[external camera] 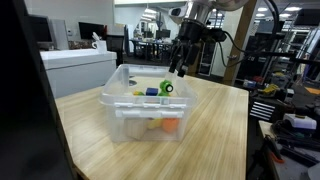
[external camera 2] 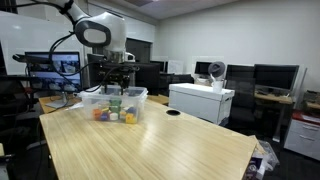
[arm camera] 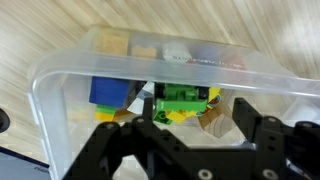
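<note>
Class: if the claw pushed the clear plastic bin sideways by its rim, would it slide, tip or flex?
Probably slides: the bin sits flat and wide on the smooth wooden table. Its thin clear walls may flex slightly. It likely feels light, holding only a few small toy blocks.

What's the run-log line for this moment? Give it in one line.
gripper: open, over clear plastic bin | nearest: green toy, not held | bin on wooden table
</note>
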Controlling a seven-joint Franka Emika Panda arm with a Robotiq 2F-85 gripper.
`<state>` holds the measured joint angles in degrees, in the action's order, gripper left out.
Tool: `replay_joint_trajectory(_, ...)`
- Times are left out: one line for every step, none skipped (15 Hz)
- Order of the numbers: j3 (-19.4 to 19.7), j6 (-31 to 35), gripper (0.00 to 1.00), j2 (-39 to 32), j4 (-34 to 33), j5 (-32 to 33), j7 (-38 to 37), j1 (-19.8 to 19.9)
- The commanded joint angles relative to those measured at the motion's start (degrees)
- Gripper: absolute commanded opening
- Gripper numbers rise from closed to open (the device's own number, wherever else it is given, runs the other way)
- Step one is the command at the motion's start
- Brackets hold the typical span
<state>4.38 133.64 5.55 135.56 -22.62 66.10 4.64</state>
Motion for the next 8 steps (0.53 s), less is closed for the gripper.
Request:
replay_joint_trajectory(0.93,1.32,1.00,1.90,1.85,-0.58,1.32,-1.05)
replay_joint_trajectory(1.03,1.36,1.00,1.87,1.79,-0.54,1.33,-1.16)
replay_joint_trajectory(1.09,1.37,1.00,1.84,1.72,-0.53,1.32,-1.19)
replay_joint_trajectory(1.12,1.40,1.00,1.80,1.57,-0.35,1.27,-1.17)
replay_joint_trajectory(1.14,1.14,1.00,1.77,1.14,-0.16,0.97,-1.14)
replay_joint_trajectory(1.18,1.02,1.00,1.73,0.74,0.04,0.74,-1.11)
replay_joint_trajectory(1.25,0.55,1.00,1.60,-0.06,0.52,0.06,-0.99)
replay_joint_trajectory(1.33,0.19,1.00,1.49,-0.91,0.90,-0.45,-0.90)
